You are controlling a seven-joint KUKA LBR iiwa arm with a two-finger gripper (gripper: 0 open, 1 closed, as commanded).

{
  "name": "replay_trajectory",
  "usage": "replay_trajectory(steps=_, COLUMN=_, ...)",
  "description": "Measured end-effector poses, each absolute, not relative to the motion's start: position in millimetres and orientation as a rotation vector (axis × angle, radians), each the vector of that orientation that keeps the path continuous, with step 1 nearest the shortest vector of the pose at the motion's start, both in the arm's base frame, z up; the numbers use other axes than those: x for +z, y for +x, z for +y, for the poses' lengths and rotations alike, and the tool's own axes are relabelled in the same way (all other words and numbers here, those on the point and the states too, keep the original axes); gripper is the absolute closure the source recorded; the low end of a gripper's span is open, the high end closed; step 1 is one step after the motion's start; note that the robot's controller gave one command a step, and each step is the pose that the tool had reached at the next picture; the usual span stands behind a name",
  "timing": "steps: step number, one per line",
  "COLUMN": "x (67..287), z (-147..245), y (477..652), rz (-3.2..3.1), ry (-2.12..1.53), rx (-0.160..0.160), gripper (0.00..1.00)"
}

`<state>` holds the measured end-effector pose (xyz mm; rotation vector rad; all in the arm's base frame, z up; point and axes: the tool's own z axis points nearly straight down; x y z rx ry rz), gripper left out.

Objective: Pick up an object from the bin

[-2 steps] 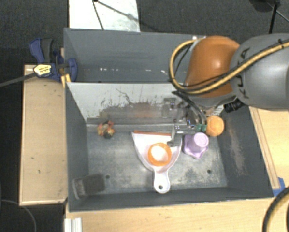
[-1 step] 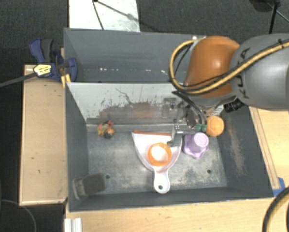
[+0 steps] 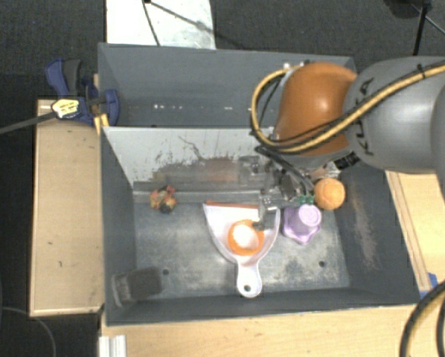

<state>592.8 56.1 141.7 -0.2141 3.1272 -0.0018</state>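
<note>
Mid-bin (image 3: pixel 185 262), flat on the floor: white scoop (image 3: pixel 248 277), handle pointing at the near wall, bowl orange with a pale round centre. Gripper (image 3: pixel 271 208) right down at the scoop's far right rim; clenched or released, cannot tell. Just right of it, purple cup (image 3: pixel 303 224), then orange ball (image 3: pixel 329 194). Well apart: small multicoloured toy (image 3: pixel 163 198) toward the left wall, dark block (image 3: pixel 137 283) in the near left corner.

A dark, speckled carpet (image 3: pixel 36 28) covered the floor around the grey bin (image 3: pixel 178 80). A thin black cable (image 3: pixel 15 127) trailed across it at the left. The light was even
</note>
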Motion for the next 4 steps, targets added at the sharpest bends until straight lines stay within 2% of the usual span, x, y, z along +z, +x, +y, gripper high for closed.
replay_trajectory(steps=1, x=101, z=54, y=592.2, rz=3.099, ry=-0.485, rx=0.001, gripper=0.00)
replay_trajectory(steps=2, x=73, z=7, y=592.9, rz=3.112, ry=-0.406, rx=0.000, gripper=1.00)
replay_trajectory(steps=3, x=73, z=7, y=592.9, rz=3.113, ry=-0.405, rx=0.000, gripper=1.00)
replay_trajectory(steps=4, x=207, z=-1, y=581.7, rz=3.118, ry=-0.345, rx=0.000, gripper=1.00)
